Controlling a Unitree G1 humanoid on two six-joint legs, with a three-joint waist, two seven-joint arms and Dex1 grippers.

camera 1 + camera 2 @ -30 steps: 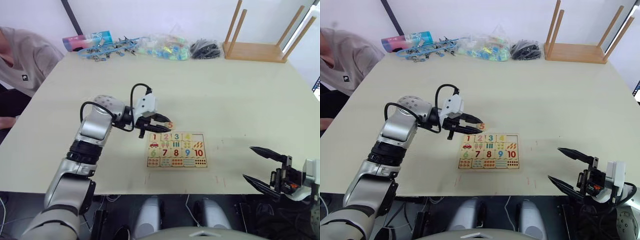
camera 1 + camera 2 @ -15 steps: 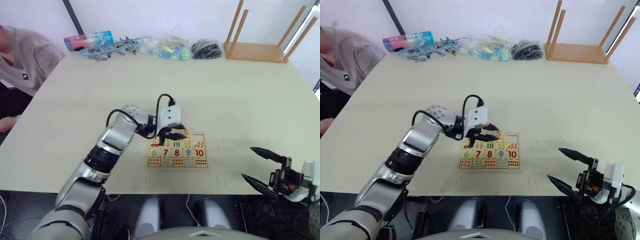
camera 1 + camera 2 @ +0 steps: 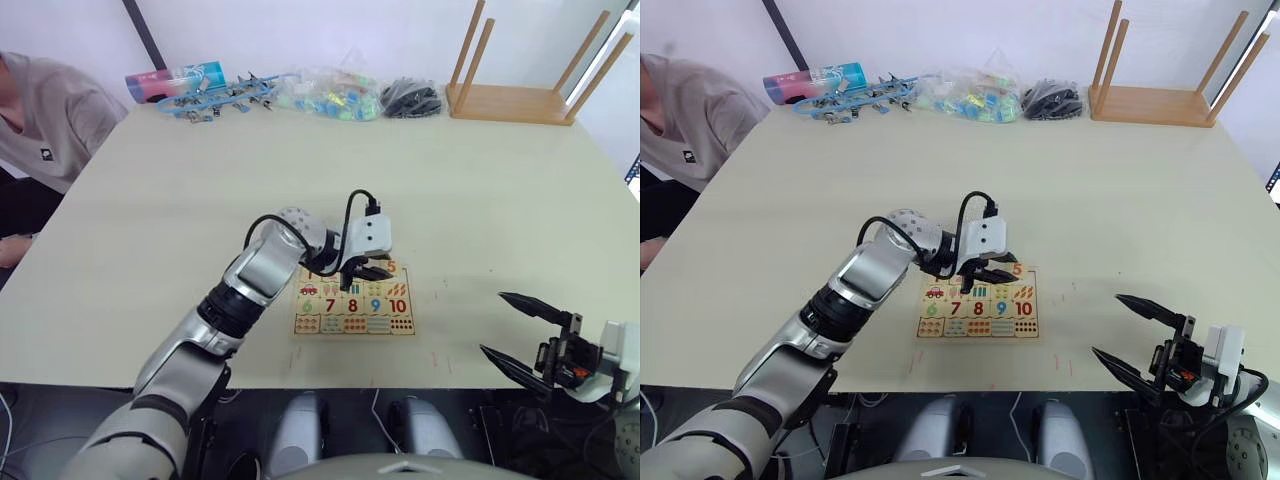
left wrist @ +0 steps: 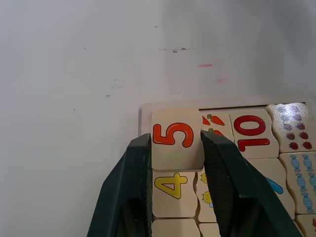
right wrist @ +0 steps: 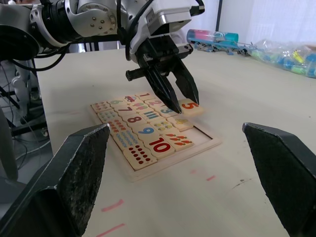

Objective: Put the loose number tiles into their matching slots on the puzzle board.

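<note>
Pale wooden tile 5 (image 4: 173, 138) is being pinched by the left hand (image 4: 174, 148) over the board's (image 3: 354, 298) corner slot, tilted on its rim; the right hand (image 3: 525, 333) is hanging wide open, empty.

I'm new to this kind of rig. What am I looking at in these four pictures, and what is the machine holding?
A two-armed robot stands at a table. Two pictures come from its head, looking down; the other two come from cameras on its wrists. The left gripper has the number 5 tile between its fingers, over the corner of the puzzle board, next to the 4 tile. The right gripper hangs open off the table's near edge. A person sits at the table's side.
</note>
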